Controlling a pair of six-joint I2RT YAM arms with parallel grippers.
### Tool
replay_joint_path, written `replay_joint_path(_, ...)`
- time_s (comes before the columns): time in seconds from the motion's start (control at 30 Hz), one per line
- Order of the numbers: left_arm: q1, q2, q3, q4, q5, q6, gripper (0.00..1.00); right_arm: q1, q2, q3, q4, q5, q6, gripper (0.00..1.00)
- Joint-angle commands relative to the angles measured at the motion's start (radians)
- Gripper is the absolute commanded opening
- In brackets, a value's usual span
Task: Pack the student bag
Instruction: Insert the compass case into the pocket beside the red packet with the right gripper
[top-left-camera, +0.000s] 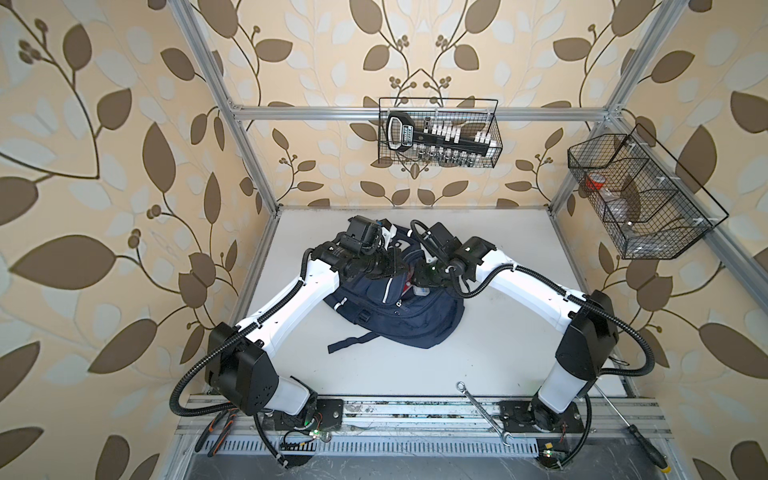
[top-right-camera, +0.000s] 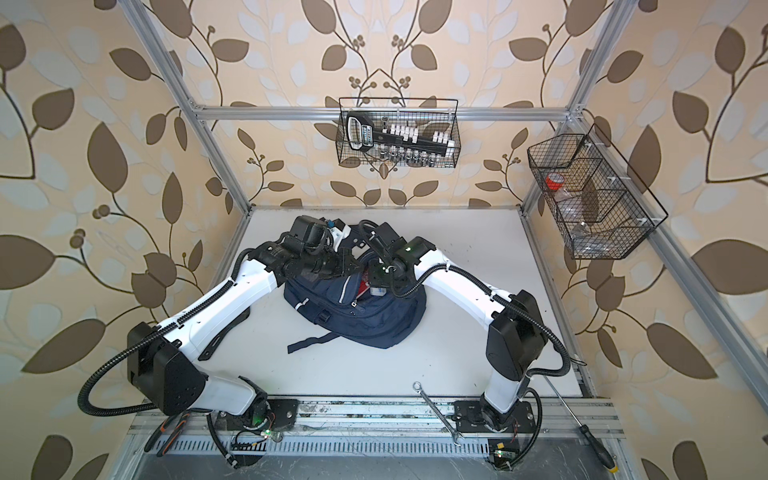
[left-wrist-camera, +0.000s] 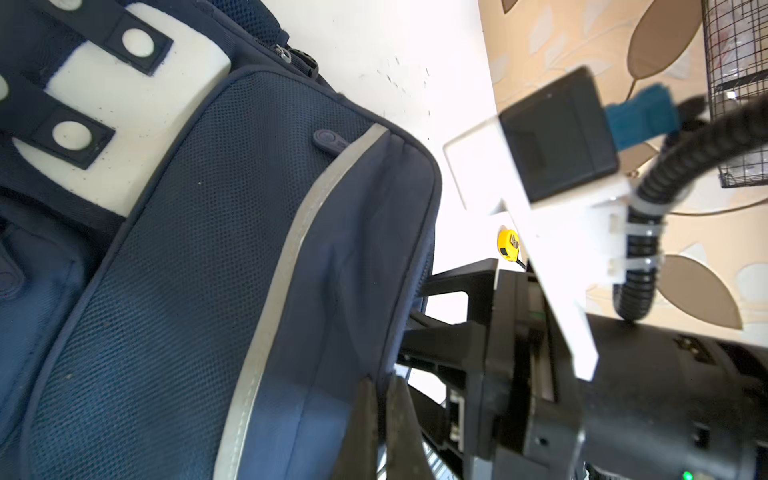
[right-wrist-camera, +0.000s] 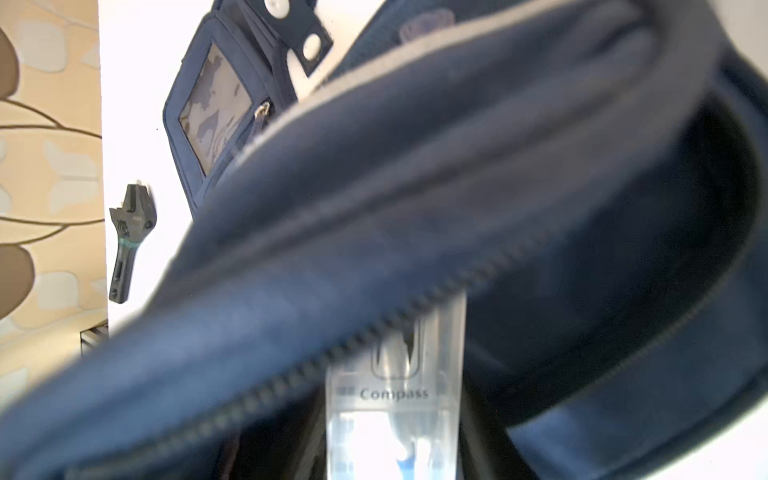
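left gripper (left-wrist-camera: 380, 415) pinches the student bag (top-left-camera: 399, 320) flap; right gripper (top-left-camera: 428, 277) clamps a compass case (right-wrist-camera: 395, 395) half behind its zip edge. a wrench (right-wrist-camera: 126, 245) lies on the table (top-left-camera: 415, 365) nearby.

**Work cell enclosure: wallpapered walls, metal frame, white work surface.**

The walls (top-left-camera: 104, 208) carry beige wallpaper printed with brown and pale leaves on dark vines, on the back and both sides. An aluminium profile frame (top-left-camera: 311, 112) follows the corners and crosses the back wall. The base is a flat white tabletop (top-left-camera: 498, 353), brightly and evenly lit. Two black wire baskets hang on the frame: the back basket (top-left-camera: 494, 137) and the side basket (top-left-camera: 590, 162). A slotted metal duct (top-left-camera: 415, 448) borders the near edge.
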Motion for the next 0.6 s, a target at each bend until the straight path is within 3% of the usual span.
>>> replay_joint_path(0.0,0.013,-0.044,0.008,0.101,0.066,-0.022,0.0,0.002,0.012,0.038,0.022,0.021,0.034,0.1)
replay_joint_path(0.07,0.013,-0.042,0.004,0.105,0.068,-0.022,0.0,0.002,0.021,0.042,0.031,0.009,0.046,0.16)
replay_joint_path(0.23,0.013,-0.038,-0.005,0.111,0.066,-0.025,0.0,0.014,-0.017,-0.012,0.118,-0.023,0.082,0.55)
replay_joint_path(0.4,0.013,-0.036,-0.014,0.121,0.062,-0.032,0.0,0.014,-0.107,-0.148,0.288,-0.095,0.115,0.69)
replay_joint_path(0.57,0.013,-0.033,-0.013,0.121,0.056,-0.033,0.0,0.013,-0.172,-0.211,0.316,-0.086,0.125,0.69)
